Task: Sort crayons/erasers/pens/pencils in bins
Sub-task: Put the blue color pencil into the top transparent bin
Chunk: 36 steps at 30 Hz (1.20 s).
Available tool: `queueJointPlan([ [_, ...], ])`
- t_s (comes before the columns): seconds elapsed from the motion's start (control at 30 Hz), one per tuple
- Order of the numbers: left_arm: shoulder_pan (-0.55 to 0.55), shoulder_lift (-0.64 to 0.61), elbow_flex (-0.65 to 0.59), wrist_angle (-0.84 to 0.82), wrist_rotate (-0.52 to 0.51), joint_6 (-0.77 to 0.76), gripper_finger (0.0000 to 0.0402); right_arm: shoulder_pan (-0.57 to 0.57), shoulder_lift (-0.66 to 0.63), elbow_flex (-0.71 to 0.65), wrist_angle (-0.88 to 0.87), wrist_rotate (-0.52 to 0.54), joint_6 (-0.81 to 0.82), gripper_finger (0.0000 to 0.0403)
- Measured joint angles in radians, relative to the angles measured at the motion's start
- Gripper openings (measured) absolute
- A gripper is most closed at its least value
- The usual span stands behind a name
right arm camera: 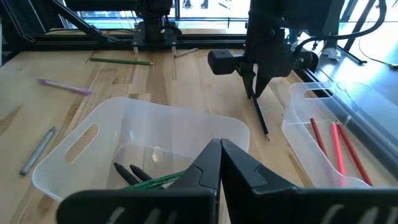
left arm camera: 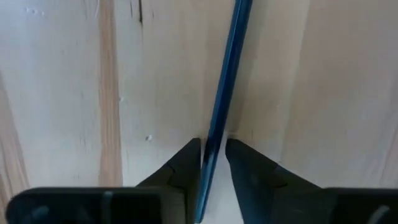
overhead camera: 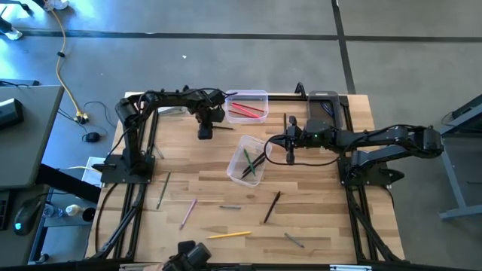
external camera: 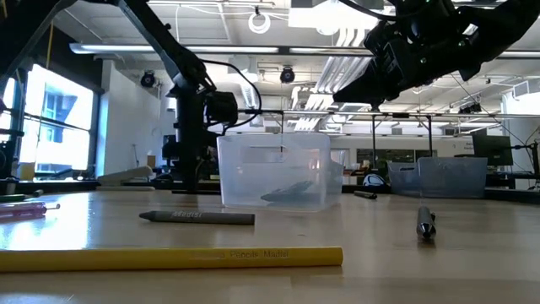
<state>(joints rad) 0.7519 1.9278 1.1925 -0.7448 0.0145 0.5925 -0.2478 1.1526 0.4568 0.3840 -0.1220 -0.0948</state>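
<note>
Yellow pencil (external camera: 169,257) foreground, low view. Left gripper (left arm camera: 212,155) closes on slim blue pencil (left arm camera: 227,81) near its tip, upper centre of high view, beside clear bin with red pencils (overhead camera: 260,96). Risk: off-centre pinch lets pencil swing, slip. Right gripper (right arm camera: 219,163) pressed together above tilted clear bin (right arm camera: 81,140).

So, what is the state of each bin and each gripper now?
Left gripper: closing around a blue pencil on the table.
Right gripper: shut, empty, above the middle bin.
Middle bin: holds pencils.
Far clear bin: holds red pencils.
Dark bin: contents unclear.
</note>
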Motion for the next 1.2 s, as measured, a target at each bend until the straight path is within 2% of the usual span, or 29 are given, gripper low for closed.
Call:
queueJointPlan([
  [0.17, 0.001, 0.002, -0.001, 0.002, 0.010, -0.004, 0.0081, 0.000, 0.000, 0.000, 0.000, 0.000, 0.000, 0.0000],
  [0.43, -0.006, 0.003, -0.001, 0.003, 0.015, 0.013, 0.0013, 0.000, 0.000, 0.000, -0.001, 0.000, 0.000, 0.0000],
  [0.5, -0.014, 0.003, -0.001, 0.003, 0.006, 0.025, 0.0006, 0.000, 0.000, 0.000, 0.000, 0.000, 0.000, 0.0000],
  [0.67, -0.027, -0.014, -0.005, 0.005, -0.012, 0.039, 0.0006, 0.000, 0.000, 0.000, -0.001, 0.000, 0.000, 0.0000],
  [0.83, -0.034, -0.065, -0.006, -0.012, 0.058, 0.018, 0.0004, 0.000, 0.000, 0.000, -0.001, -0.001, 0.001, 0.0000],
  [1.03, -0.041, -0.144, -0.005, -0.016, 0.077, 0.008, 0.0003, 0.000, 0.000, 0.000, -0.001, -0.001, 0.006, 0.0000],
  [1.2, -0.038, -0.206, 0.012, 0.040, 0.083, -0.074, 0.0003, 0.000, 0.000, 0.000, -0.002, -0.001, 0.006, 0.0000],
])
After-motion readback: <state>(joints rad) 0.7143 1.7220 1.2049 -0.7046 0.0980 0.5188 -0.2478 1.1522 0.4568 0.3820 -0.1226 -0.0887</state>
